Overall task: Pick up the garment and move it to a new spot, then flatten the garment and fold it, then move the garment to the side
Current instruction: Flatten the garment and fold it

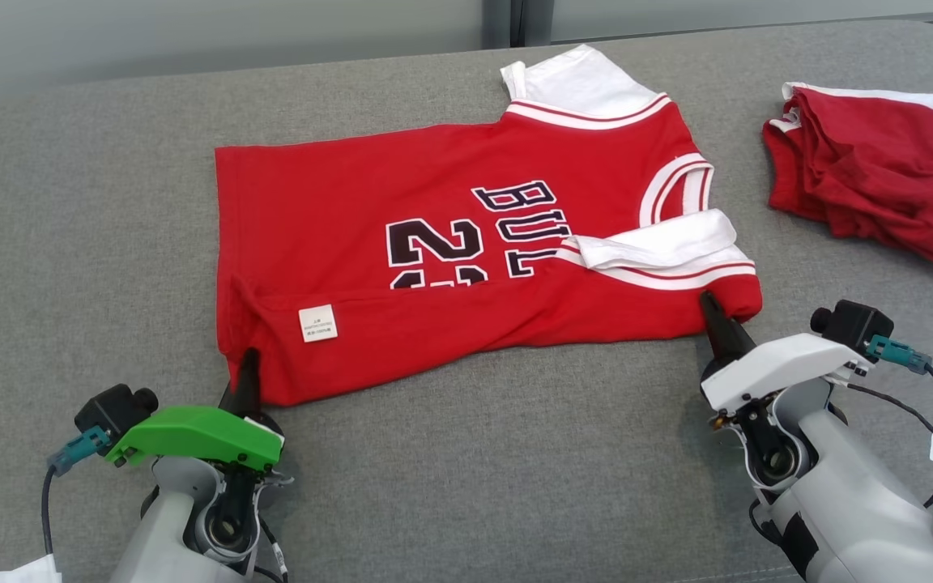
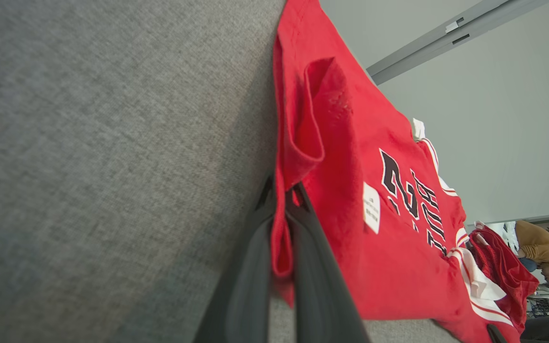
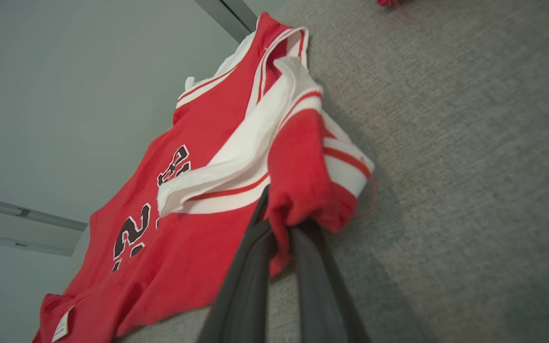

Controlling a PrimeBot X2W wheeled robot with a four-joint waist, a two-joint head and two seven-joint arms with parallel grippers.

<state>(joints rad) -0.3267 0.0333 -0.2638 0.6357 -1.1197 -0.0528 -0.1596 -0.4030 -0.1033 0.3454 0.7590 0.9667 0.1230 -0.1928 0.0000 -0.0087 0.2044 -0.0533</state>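
In the head view, the two grippers are seen nearest, at the bottom edge. The left gripper (image 1: pixel 246 368), under its green housing, is closed on the near hem corner of the red jersey (image 1: pixel 450 259). The right gripper (image 1: pixel 713 312), under its white housing, is closed on the near shoulder corner at the jersey's other end. The jersey is spread sideways on the grey cushioned surface (image 1: pixel 466 486), neck toward the robot's right. Its near edge is folded over, so that the black number is cut across and a white label (image 1: pixel 318 323) is turned up. A second red garment (image 1: pixel 867 186) is crumpled well apart at the upper right.

In the left wrist view, the grip is shown from close by. A red fold of hem is pinched between the dark fingers (image 2: pixel 246 290), which are pressed together on it. Beyond the fingertips the cloth stands up in a ridge. Far off at the right edge, a person (image 2: pixel 539 245) in a mustard top is seen beyond the second red garment.

In the right wrist view, the red cloth beside the striped white sleeve band is pinched between that gripper's fingers and bunched at their tips. The band is seen doubled back across the chest lettering.
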